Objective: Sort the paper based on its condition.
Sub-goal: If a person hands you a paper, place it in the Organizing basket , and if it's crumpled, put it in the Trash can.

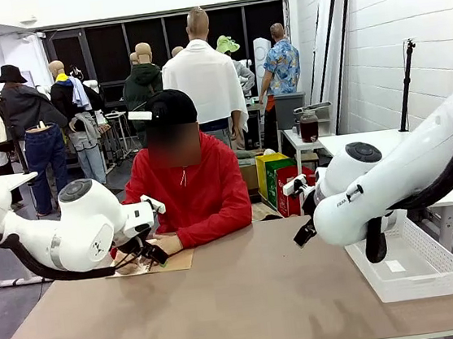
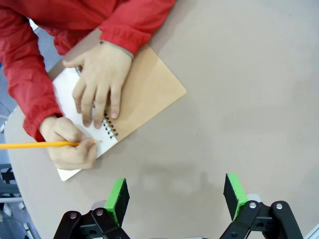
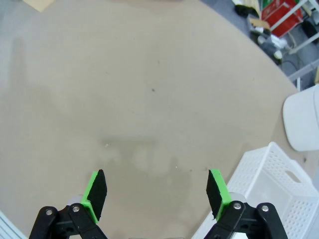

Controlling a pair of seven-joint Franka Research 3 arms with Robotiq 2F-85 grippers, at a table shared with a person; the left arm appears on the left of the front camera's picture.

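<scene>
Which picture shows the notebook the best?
The left wrist view looks down on the notebook: white page, spiral, brown cover. The front view shows a brown sliver; the right wrist view, maybe one corner.

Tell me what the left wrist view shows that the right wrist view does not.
Left wrist view: a person's hand writing with a yellow pencil in a spiral notebook, the other hand pressing on it. Right wrist view: a white mesh basket. Both: the tan table, some of the notebook's brown cover, and an open gripper: left gripper, right gripper.
</scene>
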